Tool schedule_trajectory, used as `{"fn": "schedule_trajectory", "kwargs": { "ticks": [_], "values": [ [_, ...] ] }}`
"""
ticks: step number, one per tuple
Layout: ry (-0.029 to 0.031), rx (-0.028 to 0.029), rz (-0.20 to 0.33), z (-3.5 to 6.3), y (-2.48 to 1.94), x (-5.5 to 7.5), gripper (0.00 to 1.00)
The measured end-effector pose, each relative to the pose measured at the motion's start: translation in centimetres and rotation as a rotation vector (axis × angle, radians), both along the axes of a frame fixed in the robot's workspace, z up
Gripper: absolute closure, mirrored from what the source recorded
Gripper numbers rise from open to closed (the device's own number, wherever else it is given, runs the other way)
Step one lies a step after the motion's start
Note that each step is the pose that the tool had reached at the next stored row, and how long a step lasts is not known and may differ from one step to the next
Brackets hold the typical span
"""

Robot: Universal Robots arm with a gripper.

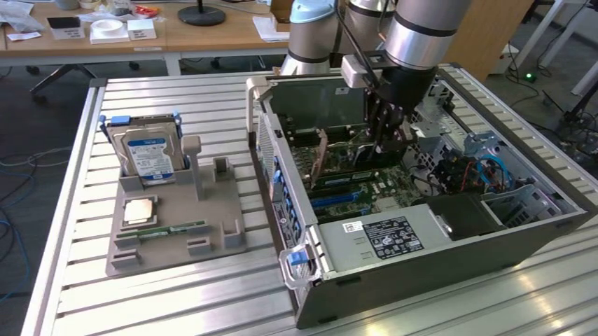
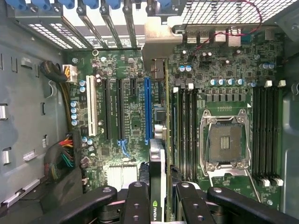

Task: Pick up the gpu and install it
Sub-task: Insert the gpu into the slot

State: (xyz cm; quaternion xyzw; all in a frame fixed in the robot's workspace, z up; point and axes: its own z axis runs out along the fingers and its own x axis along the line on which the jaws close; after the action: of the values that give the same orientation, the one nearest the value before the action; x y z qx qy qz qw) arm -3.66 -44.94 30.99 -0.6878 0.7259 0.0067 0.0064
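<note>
The gripper (image 1: pixel 388 147) reaches down into the open computer case (image 1: pixel 411 273), which lies on the slatted surface (image 1: pixel 187 301) toward the exterior view's right edge. In the wrist view the jaws are closed narrowly on the gpu (image 2: pixel 158 158), one finger on each face. The card stands on edge over the motherboard (image 2: pixel 135 116), just beside the long blue slot (image 2: pixel 147 109), with its silvery bracket at the case's rear wall. I cannot tell whether it is seated. A hard drive (image 1: pixel 150 157) stands in a grey holder (image 1: pixel 173 224) toward the surface's opposite edge.
</note>
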Motion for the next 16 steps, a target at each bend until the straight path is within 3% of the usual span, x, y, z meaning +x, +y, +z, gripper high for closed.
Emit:
{"fn": "schedule_trajectory", "kwargs": {
  "ticks": [16],
  "values": [
    [-0.0039,0.0007,0.014,-1.98,-0.47,-1.0,0.73]
  ]
}}
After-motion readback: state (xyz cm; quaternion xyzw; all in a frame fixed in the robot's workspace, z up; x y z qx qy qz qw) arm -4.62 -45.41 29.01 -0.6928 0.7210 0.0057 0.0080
